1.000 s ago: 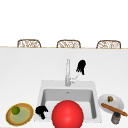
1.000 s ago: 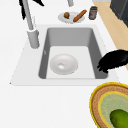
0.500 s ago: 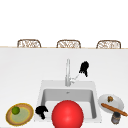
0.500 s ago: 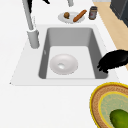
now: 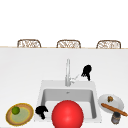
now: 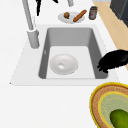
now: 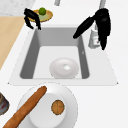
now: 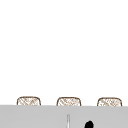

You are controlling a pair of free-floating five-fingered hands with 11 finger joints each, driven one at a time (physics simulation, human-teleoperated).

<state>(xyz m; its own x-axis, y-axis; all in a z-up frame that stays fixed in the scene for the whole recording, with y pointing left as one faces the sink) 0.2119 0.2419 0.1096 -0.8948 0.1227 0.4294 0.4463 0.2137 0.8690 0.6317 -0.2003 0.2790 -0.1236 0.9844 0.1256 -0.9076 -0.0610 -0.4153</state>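
My right hand (image 5: 86,70) hovers behind the sink (image 5: 41,100), just right of the tall faucet (image 5: 67,72) and above its side handle (image 5: 74,79). Its fingers are straight and point down, holding nothing; in the right side view this hand (image 7: 103,22) stands beside the faucet base with one digit reaching over the basin. My left hand (image 5: 41,111) hangs idle over the sink's front left corner with loosely drooping fingers, next to the woven plate (image 5: 26,117). A white bowl (image 6: 63,64) lies in the basin. In the front view a red round shape (image 5: 67,115) sits at the sink's front.
The woven plate carries a green fruit (image 5: 16,110). Right of the sink a white plate (image 5: 118,102) bears a baguette (image 5: 113,109) and a brown bun (image 5: 110,99), with a dark jar (image 5: 115,118) beside it. Chair backs (image 5: 28,43) line the counter's far edge.
My right hand has drifted a little to the right and slightly down, away from the faucet spout. The left hand and the objects have not moved.
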